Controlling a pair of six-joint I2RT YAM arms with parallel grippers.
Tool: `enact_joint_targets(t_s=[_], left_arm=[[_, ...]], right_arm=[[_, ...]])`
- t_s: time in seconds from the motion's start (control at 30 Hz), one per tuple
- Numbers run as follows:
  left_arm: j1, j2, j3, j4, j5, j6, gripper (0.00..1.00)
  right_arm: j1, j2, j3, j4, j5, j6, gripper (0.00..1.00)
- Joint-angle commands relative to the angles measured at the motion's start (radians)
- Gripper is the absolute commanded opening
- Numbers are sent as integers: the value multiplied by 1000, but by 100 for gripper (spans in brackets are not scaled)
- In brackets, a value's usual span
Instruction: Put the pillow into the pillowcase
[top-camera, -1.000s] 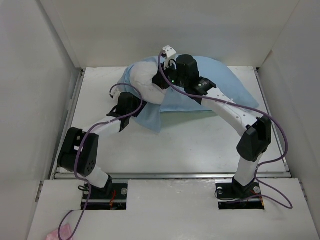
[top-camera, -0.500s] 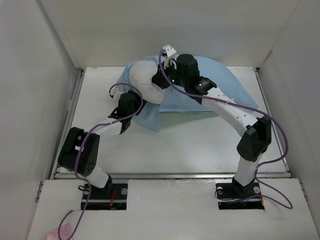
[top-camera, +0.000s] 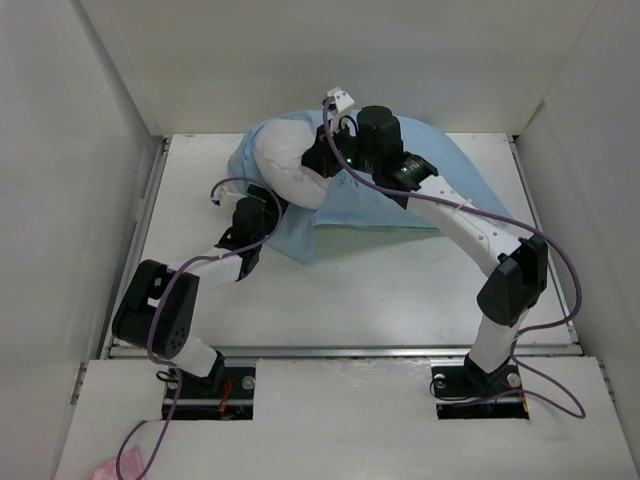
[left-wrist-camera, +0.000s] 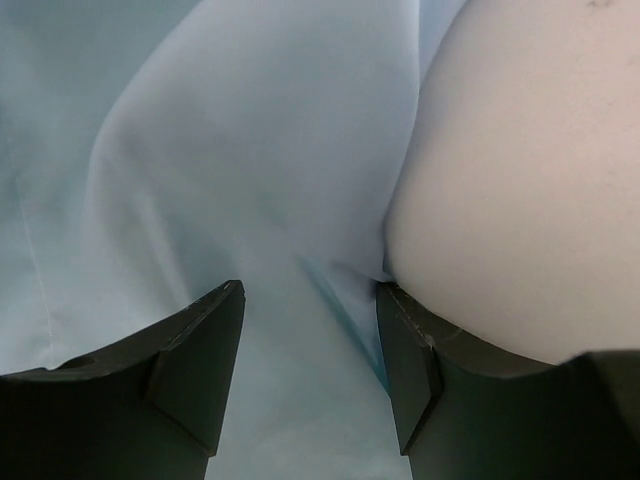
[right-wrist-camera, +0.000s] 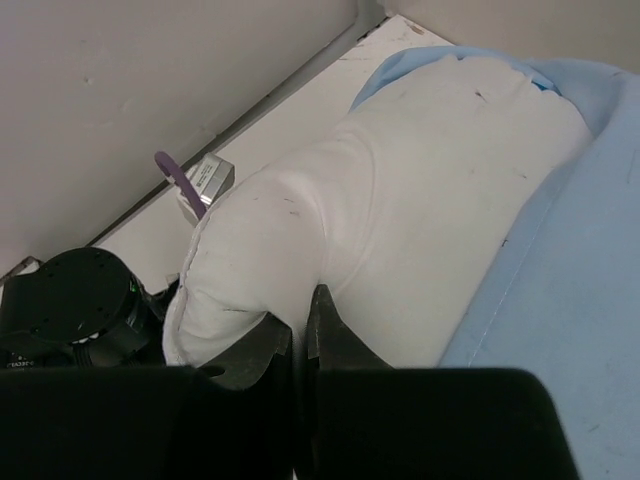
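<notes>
Nearest to us on the white bench (top-camera: 400, 290), the left gripper (top-camera: 270, 208) lies low at the near left corner of the pillowcase (top-camera: 440, 175). In its wrist view, the left gripper (left-wrist-camera: 310, 370) has its jaws apart. Light-blue cloth (left-wrist-camera: 250, 150) lies between and ahead of them, and the pillow (left-wrist-camera: 530, 180) bulges against the right-hand finger. We cannot tell whether the fingers press on the cloth.

Just beyond, the white pillow (top-camera: 290, 165) sticks out of the pillowcase's left end, bent and plump. The rest of it is under the blue fabric.

The right gripper (top-camera: 318, 162) reaches in over the pillowcase. Its wrist view shows the jaws (right-wrist-camera: 298, 335) almost together, pinching a fold of the pillow (right-wrist-camera: 400, 200) beside the blue edge (right-wrist-camera: 560, 320).

Farther back, the pillowcase spreads rightward along the rear wall.
</notes>
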Motion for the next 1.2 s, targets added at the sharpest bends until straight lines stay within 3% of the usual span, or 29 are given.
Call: enact_joint_targets(t_s=[0.0, 0.1, 0.33, 0.5, 0.63, 0.77, 1.0, 1.03, 1.07, 1.17], left_arm=[[-2, -97, -30, 142, -4, 20, 53], [-11, -162, -21, 35, -14, 49, 53], [-22, -291, -82, -3, -81, 74, 57], [-22, -166, 49, -93, -78, 97, 58], [-22, -15, 160, -189, -18, 92, 50], [-22, 24, 139, -108, -24, 63, 50], [-31, 91, 238, -99, -54, 91, 50], [-31, 106, 248, -99, -41, 101, 48], [-31, 117, 258, -99, -30, 120, 40], [-31, 117, 300, -169, 14, 150, 0]], right_arm=[[13, -98, 27, 109, -47, 39, 0], [13, -109, 18, 109, -46, 39, 0], [13, -98, 18, 109, -73, 39, 0], [13, -109, 5, 120, -96, 49, 0], [22, -129, 5, 129, -96, 49, 0], [22, -158, -4, 129, -131, 59, 0], [22, -177, -24, 108, -186, 69, 0], [22, -177, -24, 107, -186, 69, 0], [22, -177, -34, 107, -144, 69, 0], [31, -157, -25, 69, -50, 29, 0]])
